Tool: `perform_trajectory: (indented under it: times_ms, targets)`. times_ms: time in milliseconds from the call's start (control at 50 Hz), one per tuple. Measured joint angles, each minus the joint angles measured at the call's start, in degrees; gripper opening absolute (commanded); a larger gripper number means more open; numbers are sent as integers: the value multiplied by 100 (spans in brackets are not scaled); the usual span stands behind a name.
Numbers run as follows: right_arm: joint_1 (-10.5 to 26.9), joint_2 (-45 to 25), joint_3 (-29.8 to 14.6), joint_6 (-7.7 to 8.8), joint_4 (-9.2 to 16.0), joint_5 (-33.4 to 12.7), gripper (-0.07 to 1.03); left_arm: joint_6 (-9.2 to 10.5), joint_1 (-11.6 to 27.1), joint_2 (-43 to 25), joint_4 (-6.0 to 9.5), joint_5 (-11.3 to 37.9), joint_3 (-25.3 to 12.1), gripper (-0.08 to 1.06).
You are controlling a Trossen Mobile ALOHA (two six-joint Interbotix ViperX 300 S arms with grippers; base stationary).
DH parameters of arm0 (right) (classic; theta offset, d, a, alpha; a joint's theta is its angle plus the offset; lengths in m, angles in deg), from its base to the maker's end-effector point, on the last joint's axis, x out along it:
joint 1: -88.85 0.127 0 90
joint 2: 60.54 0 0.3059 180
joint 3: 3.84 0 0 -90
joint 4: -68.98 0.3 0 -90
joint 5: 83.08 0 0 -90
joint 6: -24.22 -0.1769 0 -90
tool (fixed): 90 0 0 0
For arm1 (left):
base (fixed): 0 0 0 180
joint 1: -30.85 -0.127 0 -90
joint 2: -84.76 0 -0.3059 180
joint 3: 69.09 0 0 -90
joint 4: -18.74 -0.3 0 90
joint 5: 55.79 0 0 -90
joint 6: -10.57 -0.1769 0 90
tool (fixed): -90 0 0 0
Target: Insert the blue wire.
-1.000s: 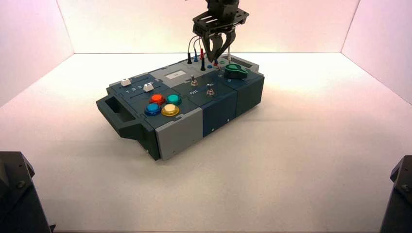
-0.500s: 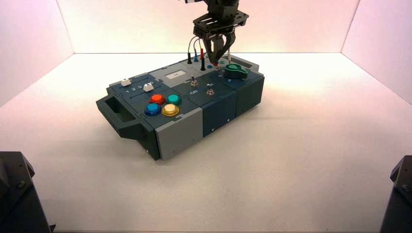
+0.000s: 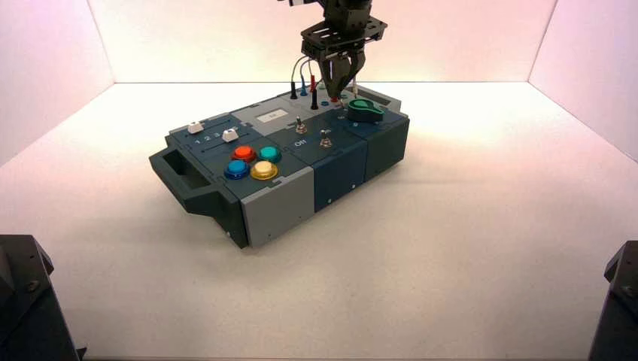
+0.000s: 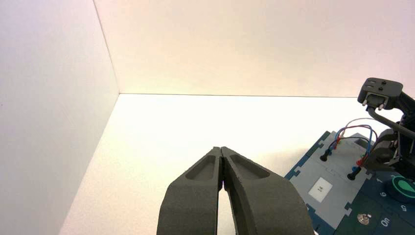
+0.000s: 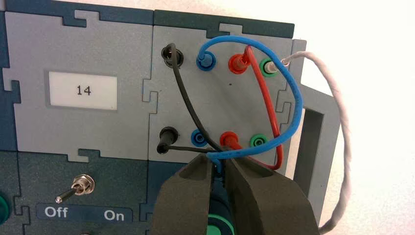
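Nearest us, the left pincer [image 4: 221,150] is parked off to the left of the box, its fingers pressed together, out of the play; on across the worktop [image 3: 361,263] and here is the box [image 3: 278,219], with its yellow button [image 3: 263,170] close by, then the two metal switches and the green knob [image 3: 365,110] further on; and now the action, right pincer [image 5: 219,159] low over the wire panel, beside that knob, its fingers closed around the free end of the blue wire [image 5: 295,100], the blue plug [image 5: 218,167] pinched between them! This looks like the grasp stage, the insertion still to do; the empty blue socket [image 5: 199,138] in the near row waits between the black plug [image 5: 167,142] and the red plug [image 5: 230,140], and the next move should be to bring the plug over it, stand it straight and press down, minding the black cable [image 5: 187,100] and the red cable [image 5: 266,95] crossing close by; farthest out, the wire's other end sits in the far blue socket [image 5: 206,61], the loop arching from there back to the pincer
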Motion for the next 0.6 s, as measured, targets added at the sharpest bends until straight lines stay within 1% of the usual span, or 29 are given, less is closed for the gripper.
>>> perform_trajectory:
  times_ms: [500, 600]
  targets:
    - [0, 0, 9, -53, 26, 431, -2, 0, -44, 9, 0, 0, 0, -3]
    - [0, 97, 79, -79, 35, 527, -2, 0, -44, 0, 0, 0, 0, -3]
